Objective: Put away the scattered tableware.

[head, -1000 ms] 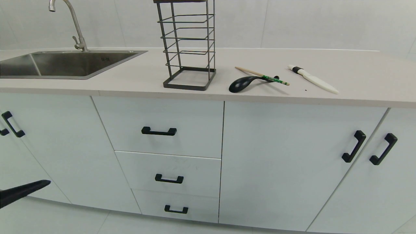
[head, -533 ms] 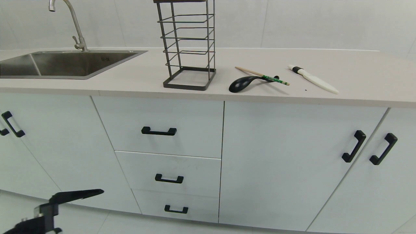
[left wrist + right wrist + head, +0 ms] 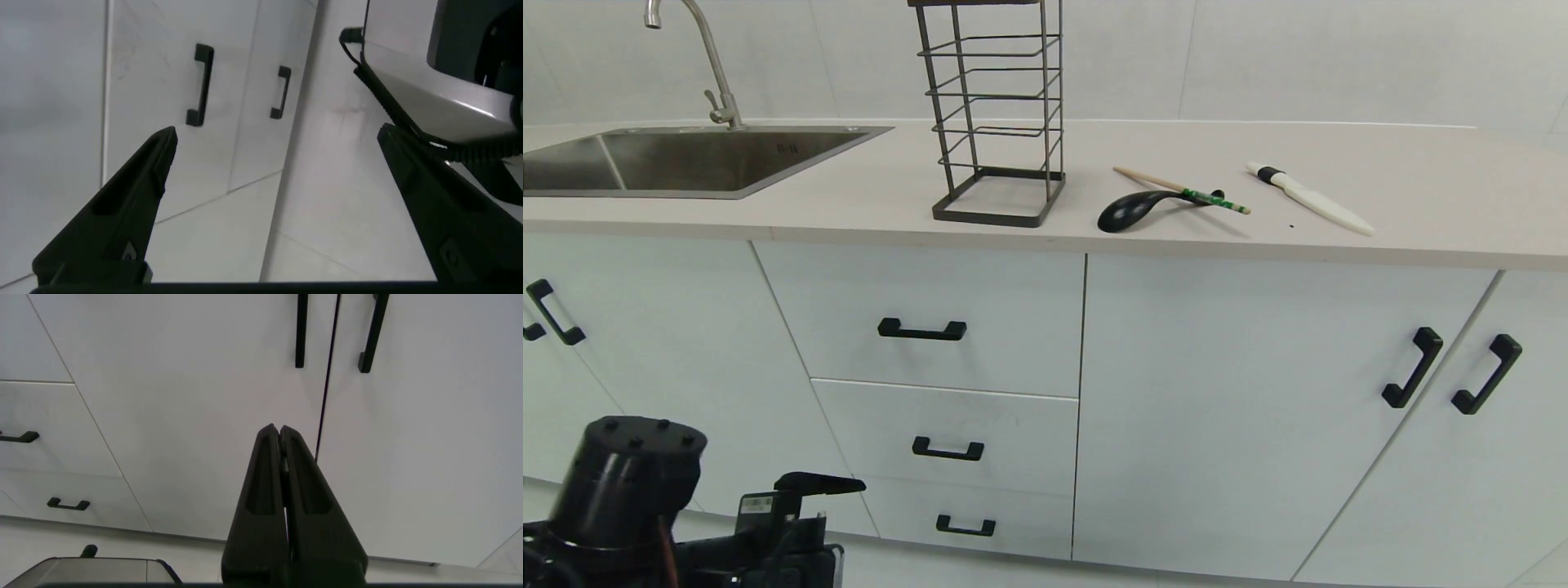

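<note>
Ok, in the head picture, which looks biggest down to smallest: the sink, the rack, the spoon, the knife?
Sink, largest.
Rack next.
Spoon and knife look about equally long, so no ranking between them.

Left gripper [image 3: 821, 484] advanced rightward from lower-left edge, nearer bottom drawers [image 3: 1013, 510].

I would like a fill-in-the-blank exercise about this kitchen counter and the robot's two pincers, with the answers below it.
1. The spoon crossed by the chopsticks is ____ in colour.
2. The white knife lies on the chopsticks' ____ side, as the robot sees it.
3. The left pincer is ____.
4. The right pincer is ____.
Missing words: black; right; open; shut.
</note>
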Robot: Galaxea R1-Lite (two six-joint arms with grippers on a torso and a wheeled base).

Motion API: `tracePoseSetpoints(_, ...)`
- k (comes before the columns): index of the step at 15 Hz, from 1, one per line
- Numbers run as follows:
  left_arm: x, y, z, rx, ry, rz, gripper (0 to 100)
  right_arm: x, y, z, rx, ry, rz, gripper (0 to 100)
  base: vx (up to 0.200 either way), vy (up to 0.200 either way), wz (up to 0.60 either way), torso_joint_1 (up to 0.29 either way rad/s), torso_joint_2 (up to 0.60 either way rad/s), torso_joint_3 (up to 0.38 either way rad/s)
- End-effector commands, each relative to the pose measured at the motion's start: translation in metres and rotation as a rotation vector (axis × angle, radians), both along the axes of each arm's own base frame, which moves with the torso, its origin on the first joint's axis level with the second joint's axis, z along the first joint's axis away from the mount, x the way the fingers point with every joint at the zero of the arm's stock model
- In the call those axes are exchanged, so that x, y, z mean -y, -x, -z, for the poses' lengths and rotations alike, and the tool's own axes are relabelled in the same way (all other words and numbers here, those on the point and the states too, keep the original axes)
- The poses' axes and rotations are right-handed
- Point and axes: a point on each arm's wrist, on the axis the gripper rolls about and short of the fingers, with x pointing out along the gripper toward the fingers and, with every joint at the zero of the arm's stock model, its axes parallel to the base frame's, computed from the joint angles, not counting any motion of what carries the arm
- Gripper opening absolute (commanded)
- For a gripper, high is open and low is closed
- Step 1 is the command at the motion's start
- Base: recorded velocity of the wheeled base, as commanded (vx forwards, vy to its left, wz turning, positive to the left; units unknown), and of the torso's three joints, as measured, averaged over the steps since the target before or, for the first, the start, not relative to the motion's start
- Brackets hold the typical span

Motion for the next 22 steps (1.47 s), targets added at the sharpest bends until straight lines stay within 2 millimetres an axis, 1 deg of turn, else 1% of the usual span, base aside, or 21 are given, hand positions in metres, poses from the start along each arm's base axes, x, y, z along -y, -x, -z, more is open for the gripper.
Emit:
tracePoseSetpoints(1, 0.003, -0.006, 0.010, -0.053, -0.035, -0.006, 100, 0.000, 0.000, 0.000, -0.003, 0.000, -0.001, 0, 0.000, 0.000, 0.00, 0.000, 0.00, 0.000)
tracePoseSetpoints(4, 0.004, -0.009, 0.014, -0.077, -0.048, -0.008, 100, 0.000, 0.000, 0.000, -0.001, 0.000, 0.000, 0, 0.000, 0.000, 0.00, 0.000, 0.00, 0.000)
tracePoseSetpoints(6, 0.009, -0.017, 0.021, -0.087, -0.062, 0.005, 100, 0.000, 0.000, 0.000, -0.003, 0.000, -0.001, 0, 0.000, 0.000, 0.00, 0.000, 0.00, 0.000)
tracePoseSetpoints(10, 0.032, -0.036, 0.043, -0.072, -0.066, 0.076, 100, 0.000, 0.000, 0.000, -0.001, 0.000, -0.001, 0, 0.000, 0.000, 0.00, 0.000, 0.00, 0.000)
tracePoseSetpoints(11, 0.034, -0.040, 0.046, -0.056, -0.058, 0.077, 100, 0.000, 0.000, 0.000, -0.001, 0.000, -0.001, 0, 0.000, 0.000, 0.00, 0.000, 0.00, 0.000)
tracePoseSetpoints(14, 0.038, -0.051, 0.052, -0.046, -0.051, 0.063, 100, 0.000, 0.000, 0.000, -0.003, 0.000, -0.001, 0, 0.000, 0.000, 0.00, 0.000, 0.00, 0.000)
tracePoseSetpoints(18, 0.043, -0.072, 0.066, -0.045, -0.058, 0.034, 100, 0.000, 0.000, 0.000, -0.003, 0.000, -0.001, 0, 0.000, 0.000, 0.00, 0.000, 0.00, 0.000)
tracePoseSetpoints(19, 0.044, -0.073, 0.069, -0.048, -0.060, 0.032, 100, 0.000, 0.000, 0.000, -0.003, 0.000, -0.001, 0, 0.000, 0.000, 0.00, 0.000, 0.00, 0.000)
tracePoseSetpoints(22, 0.044, -0.082, 0.087, -0.080, -0.077, 0.019, 100, 0.000, 0.000, 0.000, -0.001, 0.000, -0.001, 0, 0.000, 0.000, 0.00, 0.000, 0.00, 0.000)
